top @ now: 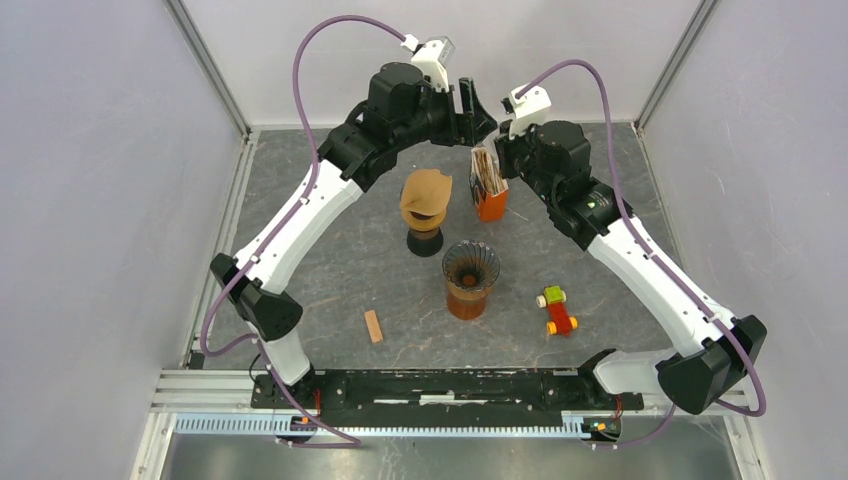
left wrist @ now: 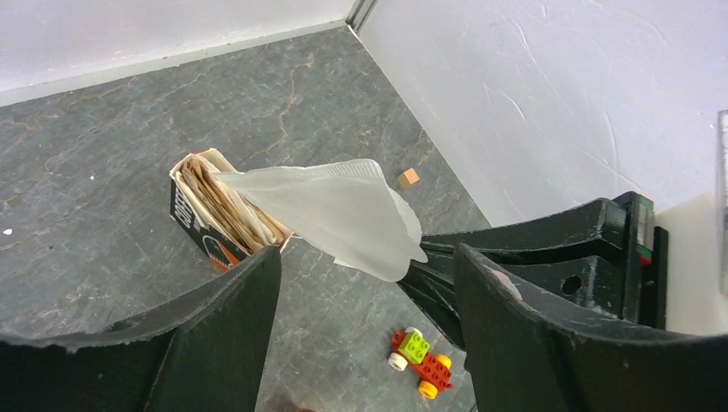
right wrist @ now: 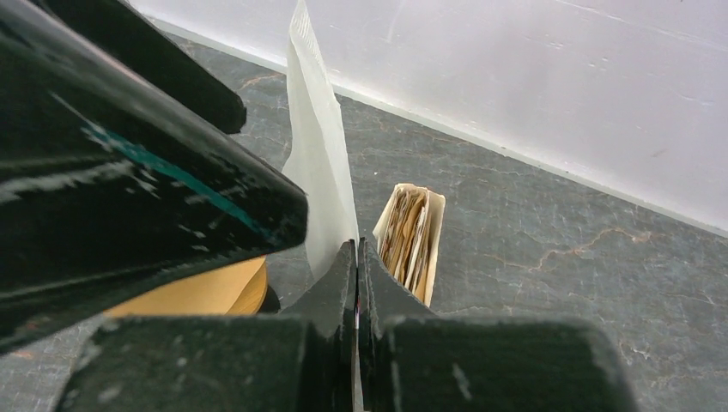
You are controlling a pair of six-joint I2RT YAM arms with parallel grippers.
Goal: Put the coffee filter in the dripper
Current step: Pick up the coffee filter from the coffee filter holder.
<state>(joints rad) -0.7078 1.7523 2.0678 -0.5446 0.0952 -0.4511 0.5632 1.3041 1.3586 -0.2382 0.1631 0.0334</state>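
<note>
While both arms are stretching to the far end of the tabletop (top: 330, 270), the overhead view is showing the left gripper (top: 468, 112) and the right gripper (top: 497, 140) meeting nose to nose above the orange box of filters (top: 488, 188). The dripper (top: 470, 264), a dark ribbed cone, is sitting on an amber cup (top: 467, 300) near the middle, well apart from both grippers. A tan cone (top: 426, 198) is perching on a black stand just behind it. A toy car (top: 558, 311) is lying to the right and a small wooden block (top: 373, 325) to the left. From up here I cannot make out the filter.

Through the left wrist camera, the left gripper's fingers (left wrist: 215, 330) are standing wide apart with nothing between them. Beyond them the white filter (left wrist: 343, 215) is hanging in the air, just above the open box, pinched at its lower edge by the right gripper's black tips. A small wooden cube (left wrist: 408, 178) is lying by the wall.

Through the right wrist camera, the right gripper is pressing its fingers together on the bottom edge of the filter, which is standing upright above them. The box is sitting just behind, and a finger of the left gripper is looming at the upper left.
</note>
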